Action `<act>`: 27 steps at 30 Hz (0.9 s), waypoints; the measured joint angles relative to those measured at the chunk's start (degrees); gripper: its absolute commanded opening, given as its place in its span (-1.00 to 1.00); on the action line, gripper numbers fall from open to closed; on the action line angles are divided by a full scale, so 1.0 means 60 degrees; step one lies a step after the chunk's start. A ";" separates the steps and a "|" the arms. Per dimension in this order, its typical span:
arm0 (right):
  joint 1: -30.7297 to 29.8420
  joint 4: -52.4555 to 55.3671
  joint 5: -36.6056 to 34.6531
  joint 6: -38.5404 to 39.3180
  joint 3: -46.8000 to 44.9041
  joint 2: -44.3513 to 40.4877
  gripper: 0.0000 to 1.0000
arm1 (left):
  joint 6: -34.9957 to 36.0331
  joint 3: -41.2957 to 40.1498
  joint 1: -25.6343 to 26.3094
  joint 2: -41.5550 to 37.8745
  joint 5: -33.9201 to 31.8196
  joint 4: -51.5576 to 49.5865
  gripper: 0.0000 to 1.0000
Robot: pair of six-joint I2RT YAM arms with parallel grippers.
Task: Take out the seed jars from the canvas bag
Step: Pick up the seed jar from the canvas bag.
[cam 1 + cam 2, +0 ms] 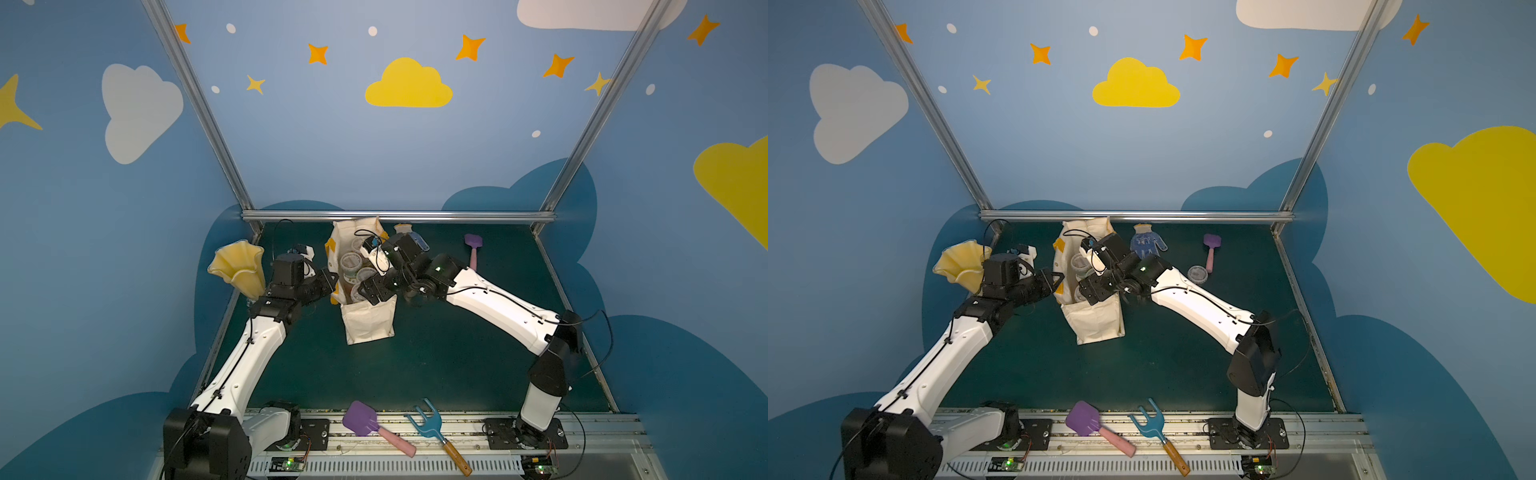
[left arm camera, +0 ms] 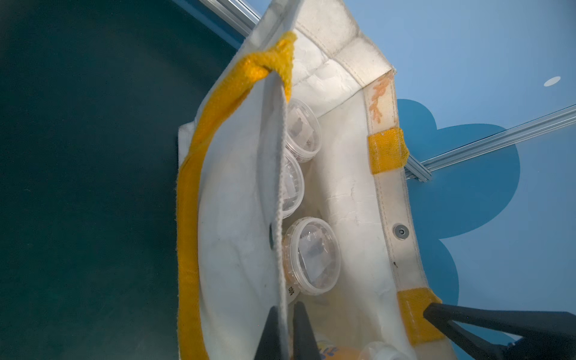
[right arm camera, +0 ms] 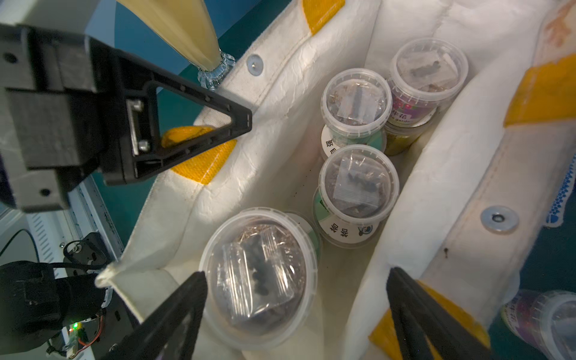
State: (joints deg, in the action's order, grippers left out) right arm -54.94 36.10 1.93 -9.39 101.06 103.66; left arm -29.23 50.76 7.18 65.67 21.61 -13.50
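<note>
Cream canvas bag (image 1: 368,324) stands upright toward the back of the green worktop (image 1: 436,365), its side wall clenched by the left hand (image 2: 285,313), while the right hand (image 3: 296,272) hangs spread wide at its mouth above the jars (image 3: 358,184) inside.

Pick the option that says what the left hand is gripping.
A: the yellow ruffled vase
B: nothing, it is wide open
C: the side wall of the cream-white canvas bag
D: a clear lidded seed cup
C: in the left wrist view, the left hand is shut with the side wall of the cream-white canvas bag pinched in it; the clear lidded seed cups sit inside, untouched by it.
</note>
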 measured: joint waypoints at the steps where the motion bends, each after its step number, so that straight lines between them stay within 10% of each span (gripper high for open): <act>1: -0.0015 0.0007 -0.0026 -0.0044 0.0000 -0.0004 0.76 | 0.0000 -0.0007 0.0000 -0.0004 0.0000 -0.0004 -0.89; 27: -0.0455 0.0164 -0.0375 -0.0160 0.0521 0.0776 0.83 | -0.0033 -0.0153 0.0000 -0.0073 0.0004 0.0178 -0.89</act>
State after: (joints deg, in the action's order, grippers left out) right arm -57.67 37.08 -0.32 -10.35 104.18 108.31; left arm -29.43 49.84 7.18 65.23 21.63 -12.43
